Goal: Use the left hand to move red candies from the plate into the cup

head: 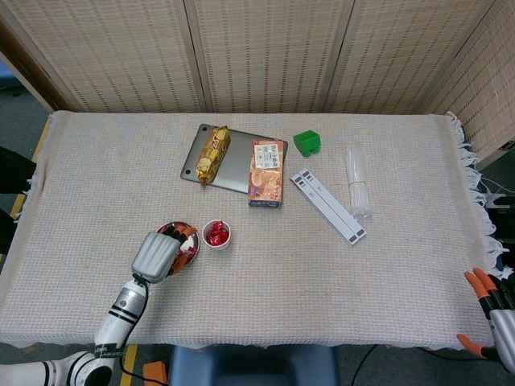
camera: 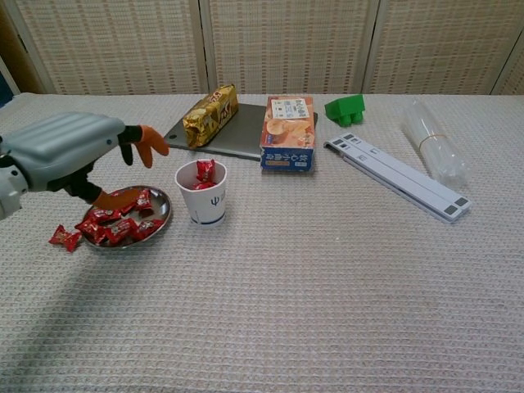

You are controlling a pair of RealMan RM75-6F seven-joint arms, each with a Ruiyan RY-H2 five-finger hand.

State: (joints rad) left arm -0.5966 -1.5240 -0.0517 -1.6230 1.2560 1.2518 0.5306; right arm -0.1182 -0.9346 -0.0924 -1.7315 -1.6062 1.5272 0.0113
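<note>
A: Where is the left robot hand (camera: 61, 151)?

B: Over the metal plate (camera: 160, 215), near the bench's (head: 265, 265) front left. Its fingers are spread with nothing in them, orange fingertips (camera: 152, 142) pointing toward the cup. In the head view the same hand covers most of the plate.

A: And the red candies?

B: Most of the red candies (camera: 115, 221) lie in the plate, in a loose pile. One stray candy (camera: 59, 237) sits on the cloth just left of the plate. The white paper cup (camera: 202, 194) stands upright just right of the plate, and red candies in the cup (camera: 205, 173) poke above its rim; from above they fill the cup's mouth.

A: Is the hand touching the cup?

B: No, it is apart from it, to its left.

A: The right robot hand?

B: The right robot hand (head: 489, 307) shows only at the far lower right edge of the head view, its fingers over the bench's front right corner. Orange fingertips are apart and nothing is in them.

A: What else is on the bench?

B: A grey laptop (head: 241, 165) at the back with a gold snack bag (head: 212, 154) lying on its left part, an orange biscuit box (head: 266, 173) over its right edge, a green block (head: 306, 142), a white folding stand (head: 327, 206), and a clear plastic bundle (head: 357, 180) beside it.
</note>
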